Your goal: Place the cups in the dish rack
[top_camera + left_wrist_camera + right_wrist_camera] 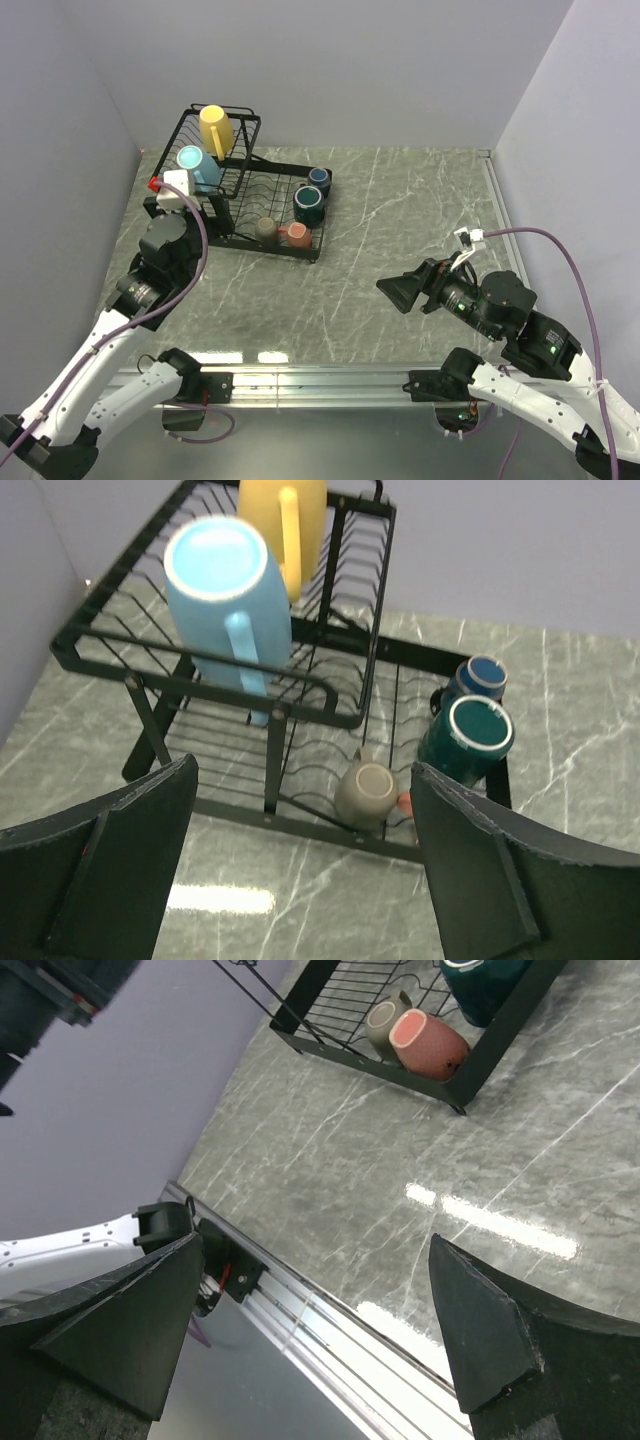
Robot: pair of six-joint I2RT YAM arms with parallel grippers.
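The black wire dish rack [240, 244] stands at the far left of the table. In its raised basket, a yellow cup [215, 128] and a light blue cup [195, 165] sit upside down. The flat tray holds a navy cup [319, 179], a dark teal cup [308, 204], an olive-brown cup [265, 230] and a salmon-red cup [295, 236]. My left gripper [300, 870] hovers open just in front of the rack's near edge [304, 829], holding nothing. My right gripper [395, 290] is open and empty over the table's right half, well away from the rack.
Grey walls close in the table on the left, back and right. A metal rail [300, 1310] runs along the near edge by the arm bases. Purple cables trail from both wrists.
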